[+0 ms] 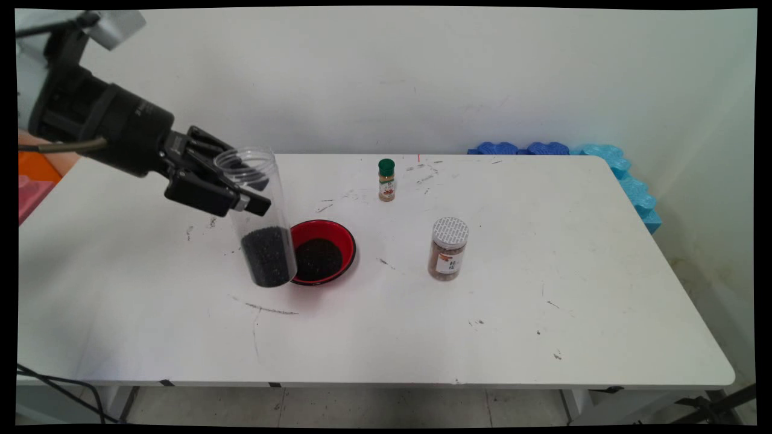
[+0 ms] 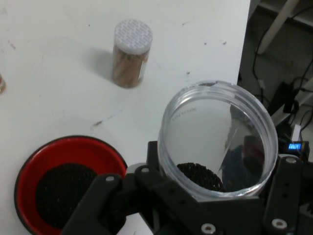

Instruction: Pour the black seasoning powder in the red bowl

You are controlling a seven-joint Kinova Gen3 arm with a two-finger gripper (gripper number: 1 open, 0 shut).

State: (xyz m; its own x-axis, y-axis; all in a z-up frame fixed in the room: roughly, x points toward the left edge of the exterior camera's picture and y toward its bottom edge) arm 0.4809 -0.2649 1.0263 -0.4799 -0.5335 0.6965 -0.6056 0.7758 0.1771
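My gripper [image 1: 232,184] is shut on a clear open-topped plastic jar [image 1: 258,217], gripping its upper half. The jar is lifted off the table, nearly upright with a slight tilt, and its bottom third holds small black grains. In the hand view the jar [image 2: 215,142] fills the space between my fingers, its open mouth facing the camera. Just right of the jar in the main view sits a red bowl [image 1: 321,251] with black grains in it; the jar's base overlaps the bowl's left rim. The bowl [image 2: 68,181] is at lower left in the hand view.
A brown-filled jar with a white lid [image 1: 448,248] stands right of the bowl, also seen in the hand view [image 2: 130,54]. A small spice bottle with a green cap [image 1: 386,179] stands farther back. Blue foam pieces [image 1: 621,175] line the table's far right corner.
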